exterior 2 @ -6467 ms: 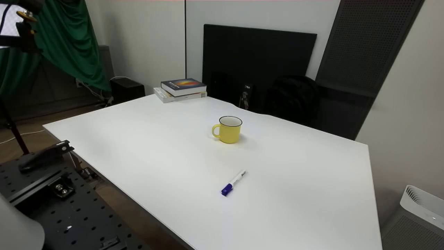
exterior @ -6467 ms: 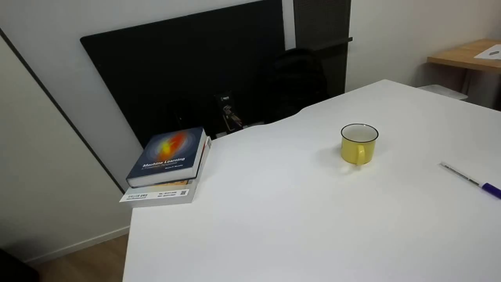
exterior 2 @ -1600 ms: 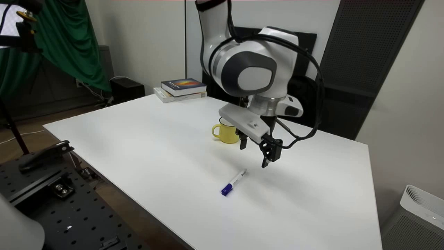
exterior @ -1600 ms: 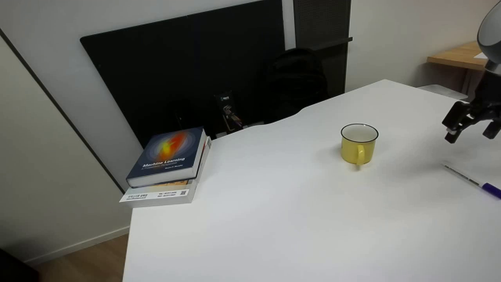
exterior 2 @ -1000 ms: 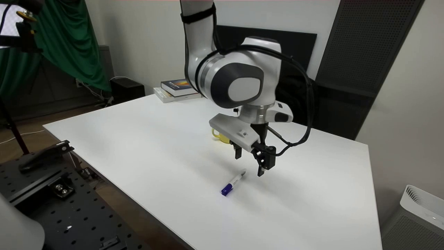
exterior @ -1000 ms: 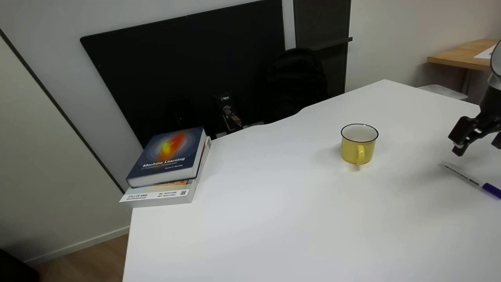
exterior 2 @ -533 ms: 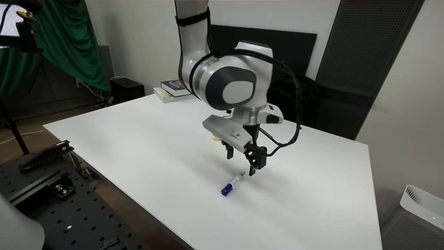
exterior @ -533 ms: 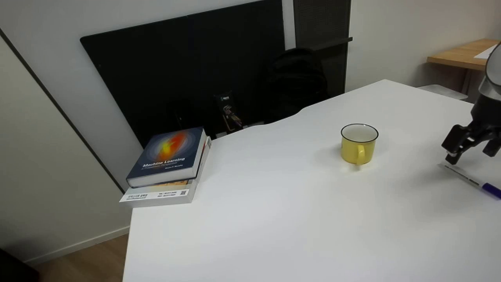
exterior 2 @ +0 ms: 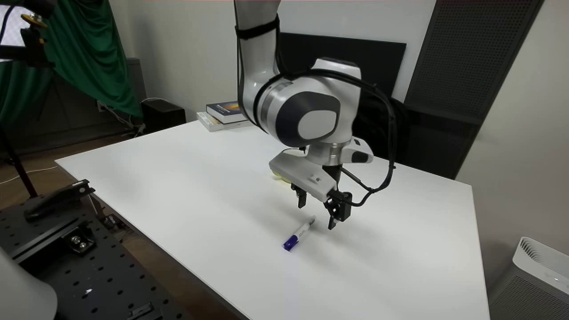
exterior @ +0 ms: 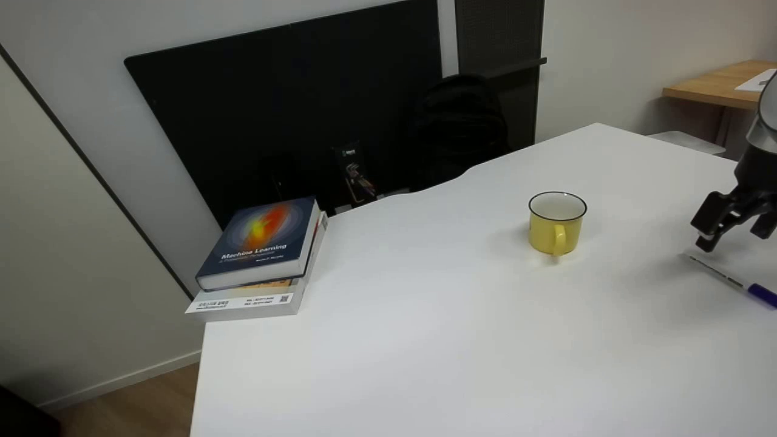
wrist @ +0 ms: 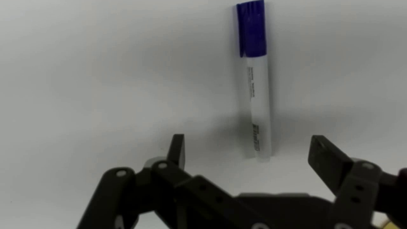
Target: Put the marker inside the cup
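Note:
The marker lies flat on the white table. Its white body point(exterior: 716, 271) and dark blue cap show in both exterior views point(exterior 2: 298, 234). The yellow cup point(exterior: 549, 233) stands upright with its handle, white inside and dark rim. It is mostly hidden behind the gripper in an exterior view point(exterior 2: 284, 179); a sliver shows at the wrist view's corner point(wrist: 390, 225). My gripper point(wrist: 248, 140) is open and empty above the table, pointing down point(exterior 2: 317, 217). In the wrist view the marker point(wrist: 260, 95) runs between the spread fingers, its white end between the fingertips, cap pointing away.
Two stacked books point(exterior: 258, 255) lie at the table's far corner, away from the gripper; they also show in an exterior view point(exterior 2: 226, 116). The white table's point(exterior: 425, 340) wavy back edge runs behind the cup, with a dark backpack point(exterior: 464, 121) beyond.
The arm has come into view and lowered over the table near the marker's white end. In the last half second it shifted slightly. Marker and cup have not moved.

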`<state>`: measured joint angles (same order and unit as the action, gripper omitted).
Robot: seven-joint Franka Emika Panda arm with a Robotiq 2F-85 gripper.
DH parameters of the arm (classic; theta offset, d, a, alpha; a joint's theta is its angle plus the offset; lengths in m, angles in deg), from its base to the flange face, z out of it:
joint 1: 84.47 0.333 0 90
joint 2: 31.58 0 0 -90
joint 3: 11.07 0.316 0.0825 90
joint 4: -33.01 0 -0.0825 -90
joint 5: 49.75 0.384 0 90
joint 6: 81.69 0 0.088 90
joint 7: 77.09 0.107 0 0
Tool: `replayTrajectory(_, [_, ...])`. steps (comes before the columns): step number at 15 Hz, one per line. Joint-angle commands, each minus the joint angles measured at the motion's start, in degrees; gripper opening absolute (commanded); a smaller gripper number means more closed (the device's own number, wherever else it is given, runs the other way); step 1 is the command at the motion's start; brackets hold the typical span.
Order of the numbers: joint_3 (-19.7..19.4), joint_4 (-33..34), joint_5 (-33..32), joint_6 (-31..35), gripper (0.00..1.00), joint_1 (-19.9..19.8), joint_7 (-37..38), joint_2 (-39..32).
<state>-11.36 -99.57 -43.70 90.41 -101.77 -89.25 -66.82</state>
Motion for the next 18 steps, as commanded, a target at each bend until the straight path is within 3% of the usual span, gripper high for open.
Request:
replayTrajectory(1, [1.62,4.35,-1.20,-3.40,1.00,-2.86,-0.19,-3.03])
replayTrajectory(2, [0.39,1.08,-1.37,-1.42,1.00,-1.07,0.82,-0.56])
replayTrajectory(10, [0.84,2.13,-1.15,-3.14,1.00,-1.71,0.43,-0.95])
replayTrajectory(12, [-0.60,1.15,-1.41,-0.99,1.00,0.02,1.73,-0.85])
replayTrajectory(18, [-0.05,-0.93,-1.45,4.07,1.00,0.02,1.86,-0.99])
